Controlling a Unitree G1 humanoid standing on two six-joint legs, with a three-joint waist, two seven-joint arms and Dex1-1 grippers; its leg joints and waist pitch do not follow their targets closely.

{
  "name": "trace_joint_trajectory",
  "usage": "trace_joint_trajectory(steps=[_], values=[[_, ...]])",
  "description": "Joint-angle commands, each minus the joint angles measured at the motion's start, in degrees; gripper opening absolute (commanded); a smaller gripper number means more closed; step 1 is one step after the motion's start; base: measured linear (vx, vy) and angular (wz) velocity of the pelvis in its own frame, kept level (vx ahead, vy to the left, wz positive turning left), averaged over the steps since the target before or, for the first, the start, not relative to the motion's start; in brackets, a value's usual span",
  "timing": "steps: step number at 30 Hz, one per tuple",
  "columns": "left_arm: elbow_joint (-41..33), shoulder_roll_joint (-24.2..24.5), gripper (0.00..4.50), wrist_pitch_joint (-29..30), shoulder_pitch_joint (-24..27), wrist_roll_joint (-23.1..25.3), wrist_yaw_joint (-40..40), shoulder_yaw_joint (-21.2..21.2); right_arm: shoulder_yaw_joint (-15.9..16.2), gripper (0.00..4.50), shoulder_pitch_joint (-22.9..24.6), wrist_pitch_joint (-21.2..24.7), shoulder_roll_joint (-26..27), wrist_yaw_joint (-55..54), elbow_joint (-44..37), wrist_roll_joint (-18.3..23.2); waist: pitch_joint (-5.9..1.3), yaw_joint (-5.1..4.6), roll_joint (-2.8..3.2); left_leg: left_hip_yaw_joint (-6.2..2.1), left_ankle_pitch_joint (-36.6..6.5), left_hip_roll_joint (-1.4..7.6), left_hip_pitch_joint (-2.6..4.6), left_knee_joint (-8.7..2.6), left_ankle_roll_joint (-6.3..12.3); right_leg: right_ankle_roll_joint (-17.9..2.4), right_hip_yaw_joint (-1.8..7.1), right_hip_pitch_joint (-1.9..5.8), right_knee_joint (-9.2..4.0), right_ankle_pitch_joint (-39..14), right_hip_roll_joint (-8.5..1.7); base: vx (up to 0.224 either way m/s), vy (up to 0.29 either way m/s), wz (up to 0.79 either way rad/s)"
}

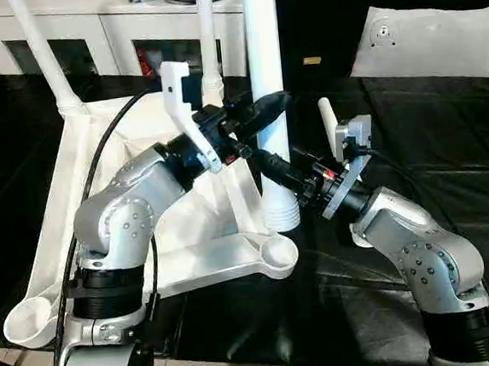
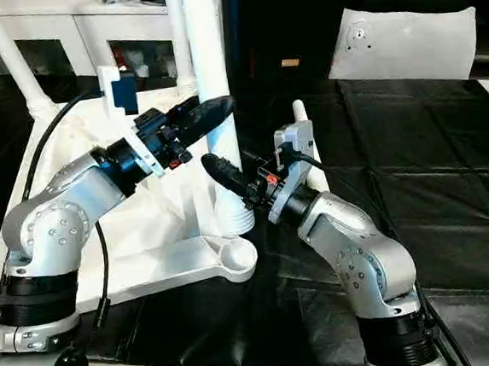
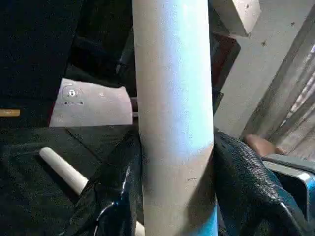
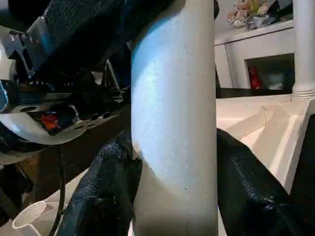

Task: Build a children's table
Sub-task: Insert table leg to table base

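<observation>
The children's table top (image 1: 81,180) lies upside down on the black cloth, with two legs (image 1: 42,48) (image 1: 207,41) standing in its far corner sockets. A third leg (image 1: 263,53) stands upright, its ribbed foot (image 1: 281,212) held in the air near the empty near-right socket (image 1: 278,253). My left gripper (image 1: 270,105) is shut on this leg from the left, and my right gripper (image 1: 265,164) is shut on it lower down from the right. In the wrist views the leg (image 3: 174,123) (image 4: 174,123) sits between black fingers (image 3: 246,182) (image 4: 103,196). Another leg (image 1: 327,117) lies on the cloth behind my right wrist.
The near-left socket (image 1: 27,320) is empty and hangs near the front edge of the work surface. White cabinets with glass doors (image 1: 111,32) stand at the back. A flat white panel (image 1: 429,40) lies at the far right on the black cloth (image 1: 448,157).
</observation>
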Motion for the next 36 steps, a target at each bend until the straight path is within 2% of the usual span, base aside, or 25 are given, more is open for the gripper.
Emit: trace_joint_trajectory(steps=[1,8,10,11,13,15,17,19,20,21,24,26,29,32,36], values=[[-0.2,1.2,1.82,-1.9,-1.5,2.1,1.0,0.6,-0.2,2.59,-0.6,0.2,-0.3,-0.3,0.5,-0.8,-3.99,-0.08,-0.12,-0.84,0.7,3.14,-0.68,-4.42,2.00,-6.9,3.58,4.02,-4.44,-14.7,-5.62,0.000,0.000,0.00],[0.7,1.8,1.82,-3.7,-1.7,3.5,0.6,0.3,0.2,3.28,-1.6,0.0,-1.5,0.5,1.1,-0.9,-4.01,-0.01,-0.39,-0.77,1.3,3.17,-0.59,-4.39,2.22,-6.6,3.57,3.89,-4.38,-14.9,-5.58,0.000,0.000,0.00],[1.1,2.5,1.82,-4.2,-1.8,4.4,0.1,-0.2,0.1,3.28,-2.2,0.6,-2.3,1.0,1.3,-0.7,-3.95,-0.03,-0.50,-0.68,1.1,3.06,-0.58,-4.35,2.27,-6.4,3.59,3.86,-4.51,-15.5,-5.58,0.000,0.000,0.00],[1.1,2.7,1.82,-4.3,-1.8,4.6,-0.1,-0.4,0.0,3.55,-2.3,0.9,-2.6,1.1,1.3,-0.6,-3.95,-0.03,-0.50,-0.68,1.1,3.06,-0.58,-4.35,2.27,-6.4,3.59,3.86,-4.51,-15.5,-5.58,0.000,0.000,0.00],[1.3,3.3,1.82,-4.5,-1.9,5.1,-1.3,-1.0,0.1,3.70,-3.4,2.9,-4.1,2.3,1.5,-0.1,-4.02,0.02,-0.68,-0.72,1.7,3.04,-0.56,-4.34,2.51,-6.1,3.62,3.96,-4.34,-15.2,-5.53,0.000,0.000,0.00],[1.3,3.7,1.82,-4.6,-2.0,5.2,-2.0,-1.4,0.5,3.86,-4.1,4.3,-5.1,3.1,1.6,0.0,-4.01,0.01,-0.59,-0.71,2.0,3.07,-0.57,-4.31,2.60,-6.2,3.62,3.90,-4.31,-14.8,-5.53,0.000,0.000,0.00],[1.4,4.3,1.82,-4.8,-2.1,5.5,-3.3,-2.1,1.2,3.86,-5.1,5.7,-6.7,4.6,2.1,0.0,-4.08,0.03,-0.70,-0.71,2.3,3.14,-0.53,-4.26,2.70,-6.9,3.60,3.93,-4.18,-13.9,-5.62,0.000,0.000,0.00],[1.4,5.0,1.82,-5.2,-2.3,5.8,-5.4,-3.3,2.4,3.86,-6.6,6.7,-8.7,7.2,3.4,-0.2,-4.06,0.02,-1.13,-0.66,2.2,3.19,-0.53,-4.28,2.89,-7.2,3.63,3.95,-4.10,-14.1,-5.67,0.000,0.000,0.00],[1.4,5.1,1.82,-5.2,-2.5,5.8,-6.0,-3.6,2.7,3.86,-7.0,6.9,-9.4,8.2,3.8,-0.1,-4.04,0.06,-0.99,-0.62,2.2,3.19,-0.45,-4.25,2.92,-7.3,3.64,3.85,-4.16,-14.3,-5.70,0.000,0.000,0.00],[1.5,5.2,1.82,-5.2,-2.6,5.7,-6.3,-3.7,2.9,3.95,-7.3,7.0,-9.8,8.8,4.1,0.0,-4.01,0.07,-1.27,-0.59,2.2,3.21,-0.50,-4.25,2.97,-7.4,3.66,3.94,-4.11,-14.2,-5.72,0.000,0.000,0.00],[1.6,5.3,1.81,-5.3,-2.9,5.6,-7.0,-4.0,3.2,4.01,-7.9,7.2,-10.5,10.1,4.7,0.2,-4.09,0.09,-1.29,-0.62,2.9,3.35,-0.51,-4.18,3.03,-8.0,3.68,3.97,-3.93,-12.6,-5.81,0.000,0.000,0.00],[2.0,5.6,1.81,-5.5,-3.3,5.6,-8.3,-4.5,3.8,4.01,-8.5,7.3,-11.6,12.2,5.4,0.2,-4.10,0.05,-1.58,-0.55,2.8,3.26,-0.45,-4.15,3.34,-8.4,3.65,3.96,-3.93,-12.3,-5.78,0.000,0.000,0.00],[2.1,6.0,1.81,-5.6,-3.7,5.7,-10.2,-5.1,4.5,4.01,-9.2,7.3,-12.8,14.4,6.9,-0.3,-4.08,0.19,-1.59,-0.52,2.7,3.20,-0.49,-4.09,3.47,-8.0,3.66,4.02,-4.07,-13.9,-5.84,0.000,0.000,0.00],[2.0,6.0,1.81,-5.6,-3.8,5.7,-11.0,-5.4,4.6,3.66,-9.5,7.3,-13.0,14.9,7.6,-0.4,-4.05,0.18,-1.60,-0.51,2.7,3.22,-0.57,-4.09,3.32,-7.7,3.61,4.01,-4.12,-14.5,-5.85,0.000,0.000,0.00],[1.5,6.2,1.81,-5.8,-3.8,6.0,-12.5,-6.6,5.0,3.44,-10.0,7.1,-12.6,15.5,9.0,-0.6,-4.16,0.18,-1.65,-0.53,2.9,3.23,-0.57,-4.03,3.45,-8.0,3.56,4.00,-4.03,-13.9,-5.81,0.000,0.000,0.00]])
